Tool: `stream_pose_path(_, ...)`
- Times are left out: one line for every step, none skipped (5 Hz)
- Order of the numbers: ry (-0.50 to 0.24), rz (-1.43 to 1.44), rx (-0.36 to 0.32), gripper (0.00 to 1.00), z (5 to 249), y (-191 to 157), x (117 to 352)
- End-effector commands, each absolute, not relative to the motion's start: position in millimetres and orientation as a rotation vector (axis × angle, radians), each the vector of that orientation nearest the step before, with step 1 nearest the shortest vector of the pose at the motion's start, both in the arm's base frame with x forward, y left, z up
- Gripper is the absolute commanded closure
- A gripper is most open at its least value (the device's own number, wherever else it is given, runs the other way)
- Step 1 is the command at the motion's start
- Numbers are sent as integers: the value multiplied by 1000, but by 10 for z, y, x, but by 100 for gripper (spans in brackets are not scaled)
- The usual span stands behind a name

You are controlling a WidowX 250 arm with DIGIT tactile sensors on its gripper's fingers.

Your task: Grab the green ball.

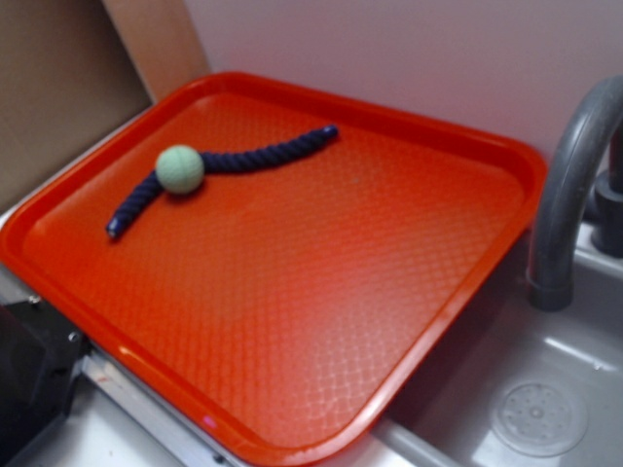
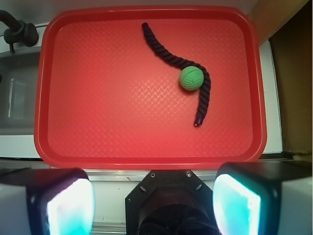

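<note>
The green ball (image 1: 180,168) rests against a dark navy twisted rope (image 1: 263,156) and lies in the far left part of the red tray (image 1: 292,292). In the wrist view the ball (image 2: 191,78) lies at the upper right of the tray (image 2: 98,122), with the rope (image 2: 164,51) curving around it. My gripper (image 2: 154,203) is open and empty, its two pads (image 2: 71,205) wide apart, high above the tray's near edge. The gripper does not show in the exterior view.
A grey faucet (image 1: 574,185) stands right of the tray over a grey sink (image 1: 535,409) with a drain. It also shows in the wrist view (image 2: 17,32) at top left. A brown board (image 1: 58,88) stands at the far left. A black block (image 1: 29,379) sits at the lower left.
</note>
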State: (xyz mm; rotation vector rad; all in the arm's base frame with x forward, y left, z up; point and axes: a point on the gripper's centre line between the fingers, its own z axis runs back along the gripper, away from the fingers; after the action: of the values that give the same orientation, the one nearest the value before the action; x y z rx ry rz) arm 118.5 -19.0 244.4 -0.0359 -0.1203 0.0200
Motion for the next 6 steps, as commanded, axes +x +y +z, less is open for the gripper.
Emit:
stream_pose_path(-120, 20, -36, 0, 2444, -190, 1185)
stream_pose_path(-120, -42, 33, 0, 1944, -78, 1685)
stream_pose_path(-147, -84, 121, 0, 1472, 105, 2040)
stream_pose_path(-138, -115, 195, 0, 1024, 444, 2212)
stream_pose_path(-123, -183, 249, 0, 647, 657, 2269)
stream_pose_path(-80, -179, 273, 0, 285, 838, 2335)
